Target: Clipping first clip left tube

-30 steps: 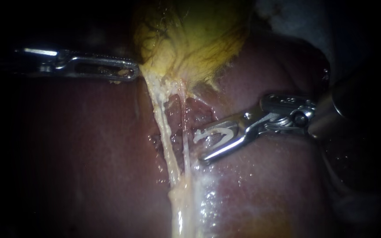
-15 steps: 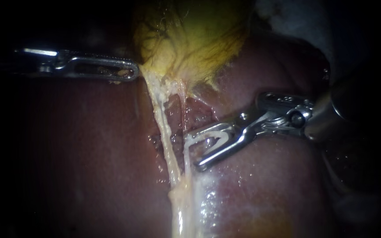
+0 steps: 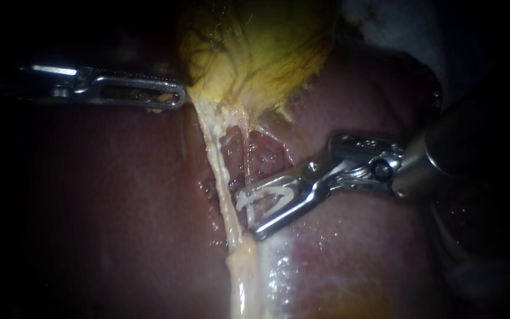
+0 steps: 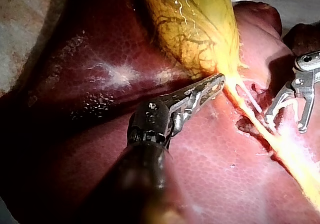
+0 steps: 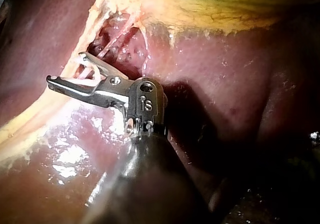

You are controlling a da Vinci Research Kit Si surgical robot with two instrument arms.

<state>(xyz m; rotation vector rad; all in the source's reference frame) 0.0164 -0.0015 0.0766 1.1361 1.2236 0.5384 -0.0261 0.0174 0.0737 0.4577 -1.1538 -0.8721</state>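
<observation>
The yellow gallbladder (image 3: 255, 53) lies on the dark red liver (image 3: 119, 207). Two pale strands run down from its neck: the thicker left tube (image 3: 219, 171) and a thinner right tube (image 3: 247, 150). My left instrument (image 3: 179, 97) (image 4: 219, 78) is shut on the gallbladder's lower edge and holds the strands taut. My right instrument (image 3: 246, 212) (image 5: 65, 67) (image 4: 285, 124) comes in from the right. Its jaws stand apart and hold an open white clip (image 3: 273, 198) between them. The jaw tips straddle the thin right tube and stop just right of the left tube.
Raw, reddish dissected tissue (image 3: 264, 156) lies between the tubes and the right instrument. Below the jaws the strands merge into a wet, pale band (image 3: 243, 277). A pale cloth (image 3: 385, 18) shows at the upper right.
My right instrument has slid left with its clip, from beside the thin strand to around it, nearer the left tube. The left instrument and gallbladder have not moved.
</observation>
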